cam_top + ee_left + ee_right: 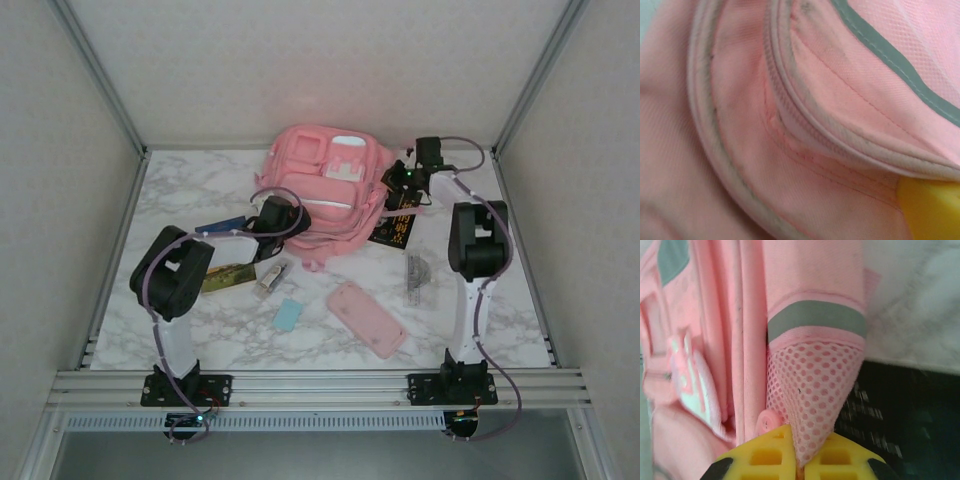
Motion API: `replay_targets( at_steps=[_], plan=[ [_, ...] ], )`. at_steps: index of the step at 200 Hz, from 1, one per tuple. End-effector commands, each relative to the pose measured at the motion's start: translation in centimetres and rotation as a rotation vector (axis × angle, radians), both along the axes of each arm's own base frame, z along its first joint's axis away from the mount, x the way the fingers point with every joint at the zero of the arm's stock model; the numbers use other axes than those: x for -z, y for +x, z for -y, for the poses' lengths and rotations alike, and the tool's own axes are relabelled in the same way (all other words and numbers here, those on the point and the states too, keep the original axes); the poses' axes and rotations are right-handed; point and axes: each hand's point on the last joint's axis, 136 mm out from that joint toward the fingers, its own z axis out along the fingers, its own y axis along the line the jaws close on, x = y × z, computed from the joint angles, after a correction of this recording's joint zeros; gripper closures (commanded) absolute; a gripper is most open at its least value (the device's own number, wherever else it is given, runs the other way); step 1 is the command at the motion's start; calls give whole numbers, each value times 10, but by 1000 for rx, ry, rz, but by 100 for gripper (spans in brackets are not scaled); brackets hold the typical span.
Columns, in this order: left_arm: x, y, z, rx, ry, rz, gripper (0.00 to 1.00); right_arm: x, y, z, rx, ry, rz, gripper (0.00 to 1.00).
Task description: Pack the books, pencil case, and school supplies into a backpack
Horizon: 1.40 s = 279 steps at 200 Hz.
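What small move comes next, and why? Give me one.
Probably slide the left gripper along the backpack's closed seam to hunt for a zipper pull. The right gripper pinches the mesh pocket, steadying the bag. The seam looks shut, and the pencil case is not yet packed.

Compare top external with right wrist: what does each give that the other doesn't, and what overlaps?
Top external adds the layout: pencil case, light-blue block, silvery stubby item, transparent strip and landscape book lying loose on the table, nearer the arm bases than the backpack. Right wrist adds grip detail: right claw shut on the backpack's mesh side pocket, below a grey band. Shared: the backpack, the black book beside it, the marble table.
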Motion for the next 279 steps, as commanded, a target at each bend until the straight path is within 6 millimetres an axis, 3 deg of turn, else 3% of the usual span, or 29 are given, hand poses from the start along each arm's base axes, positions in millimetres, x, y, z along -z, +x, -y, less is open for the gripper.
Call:
replay_targets(
  at_steps=[1, 18, 51, 69, 77, 90, 104, 111, 131, 155, 170, 194, 234, 246, 258, 279],
  plan=[
    [-29, 53, 11, -8, -58, 140, 0, -48, -52, -19, -70, 66, 11, 100],
    [-32, 77, 13, -5, -60, 157, 0, -50, -80, -19, -72, 74, -12, 100],
    [-52, 122, 15, 10, -98, 204, 0, -34, -132, -27, -56, 72, -81, 100],
    [-62, 142, 23, 51, -87, 223, 0, -14, -155, -32, -19, 52, -147, 91],
    [-65, 150, 27, 71, -74, 229, 0, -7, -162, -35, -8, 55, -168, 82],
    [-71, 161, 28, 96, -47, 234, 0, 6, -174, -39, 11, 62, -202, 57],
    [-73, 171, 19, 98, -12, 221, 0, 13, -179, -33, 36, 38, -215, 43],
    [-74, 173, 12, 97, 9, 208, 0, 17, -182, -26, 51, 4, -220, 37],
    [-86, 171, -16, 75, 72, 176, 0, 16, -186, -9, 74, -89, -205, 30],
    [-103, 146, -46, 60, 186, 125, 0, 12, -187, 9, 107, -143, -187, 27],
    [-114, 121, -48, 93, 195, 120, 0, 11, -183, 19, 143, -127, -173, 25],
    [-117, 69, -24, 208, 142, 111, 0, 8, -164, 18, 180, -30, -123, 25],
    [-102, -17, 42, 424, 64, 82, 0, 18, -129, -2, 199, 118, -106, 29],
    [-95, -37, 64, 492, 52, 74, 0, 17, -120, -4, 214, 153, -89, 41],
    [-89, -57, 91, 611, 26, 88, 0, 13, -113, -6, 220, 179, -67, 59],
    [-75, -80, 130, 747, -18, 62, 0, 4, -109, -9, 215, 208, -54, 100]
  ],
)
